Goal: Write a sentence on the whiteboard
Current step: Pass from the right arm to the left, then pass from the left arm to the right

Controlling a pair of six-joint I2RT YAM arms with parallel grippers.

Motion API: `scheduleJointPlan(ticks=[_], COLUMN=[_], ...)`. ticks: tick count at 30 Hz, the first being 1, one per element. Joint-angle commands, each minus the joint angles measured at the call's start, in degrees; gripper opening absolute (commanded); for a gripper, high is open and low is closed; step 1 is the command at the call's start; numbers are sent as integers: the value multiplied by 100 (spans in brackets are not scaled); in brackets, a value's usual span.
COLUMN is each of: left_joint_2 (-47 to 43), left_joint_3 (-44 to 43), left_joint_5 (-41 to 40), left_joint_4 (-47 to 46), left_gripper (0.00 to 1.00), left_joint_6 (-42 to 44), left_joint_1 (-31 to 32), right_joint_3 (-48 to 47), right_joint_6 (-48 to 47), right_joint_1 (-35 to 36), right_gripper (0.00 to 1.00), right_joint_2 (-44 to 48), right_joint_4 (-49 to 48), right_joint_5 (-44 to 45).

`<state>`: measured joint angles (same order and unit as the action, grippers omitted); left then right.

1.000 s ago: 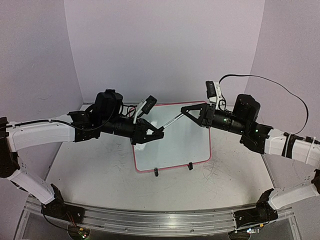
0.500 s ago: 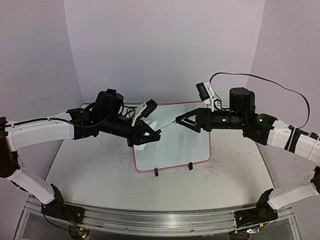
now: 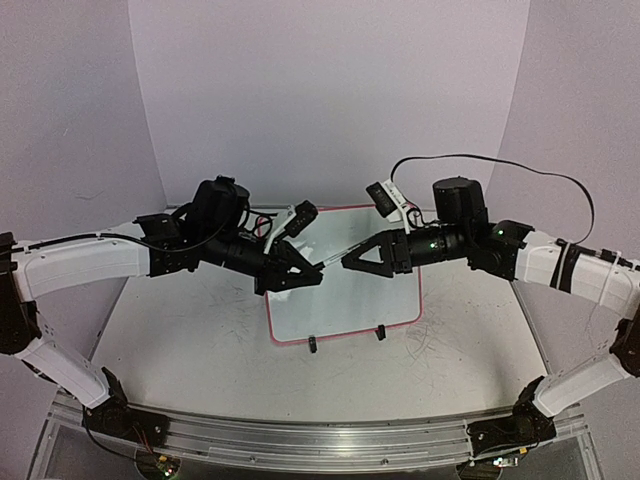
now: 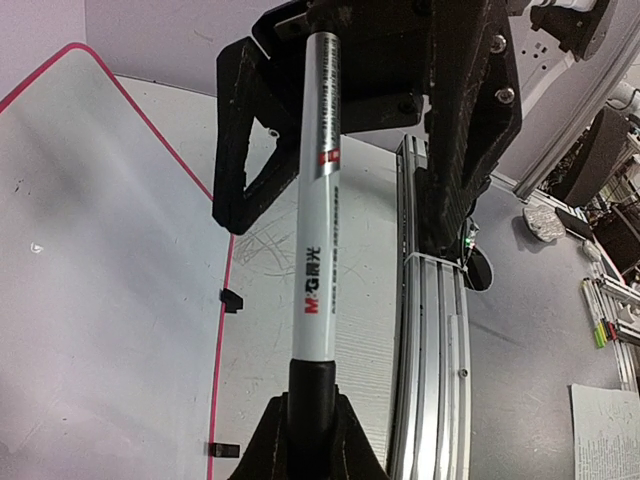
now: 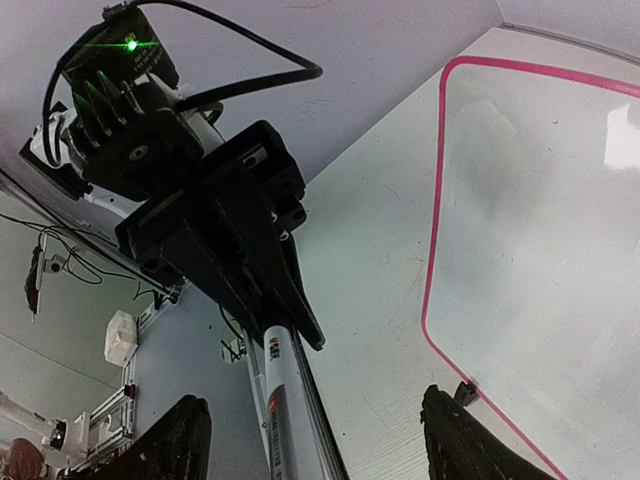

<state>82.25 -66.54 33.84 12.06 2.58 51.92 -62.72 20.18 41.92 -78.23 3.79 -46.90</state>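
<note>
Whiteboard (image 3: 345, 305): propped at a slant on the table (image 3: 180, 340), behind and below both grippers; no writing evident.
Marker (image 3: 336, 254): held in the air in front of the board.
Left gripper (image 3: 312, 272): clamped on the marker's black end.
Right gripper (image 3: 350, 262): jaws apart, straddling the barrel without gripping it.
Hazard: if the right gripper closes off-centre, it could lever the marker out of the left's hold and drop it onto the table. A weak pinch would likely slip under any pull.

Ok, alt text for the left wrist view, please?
The left gripper clamps the black end of a white marker, whose far end reaches between the open fingers of the right gripper. The pink-rimmed whiteboard is at left, no writing visible.
</note>
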Motion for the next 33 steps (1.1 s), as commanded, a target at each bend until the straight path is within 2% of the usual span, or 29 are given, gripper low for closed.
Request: scheduleJointPlan(ticks=[1, 13, 20, 23, 28, 33], left_joint_2=[84, 303, 324, 300, 272, 242], left_joint_3=[-329, -513, -542, -515, -496, -457], left_joint_5=[192, 264, 336, 235, 208, 185], left_joint_4=[70, 274, 321, 324, 321, 321], left_gripper=[0, 0, 0, 0, 0, 0], left_joint_6=[111, 156, 138, 145, 155, 157], left_joint_1=[-5, -4, -5, -6, -4, -7], right_joint_3=[-235, -253, -269, -105, -43, 45], right_joint_6=[-38, -122, 65, 249, 366, 476], right_joint_1=[27, 43, 44, 44, 44, 44], right_gripper=[69, 57, 55, 53, 36, 29], right_joint_2=[-143, -382, -273, -115, -277, -270], right_joint_4=[-77, -80, -167, -508, -777, -961], right_joint_5=[-420, -676, -51, -3, -652, -776])
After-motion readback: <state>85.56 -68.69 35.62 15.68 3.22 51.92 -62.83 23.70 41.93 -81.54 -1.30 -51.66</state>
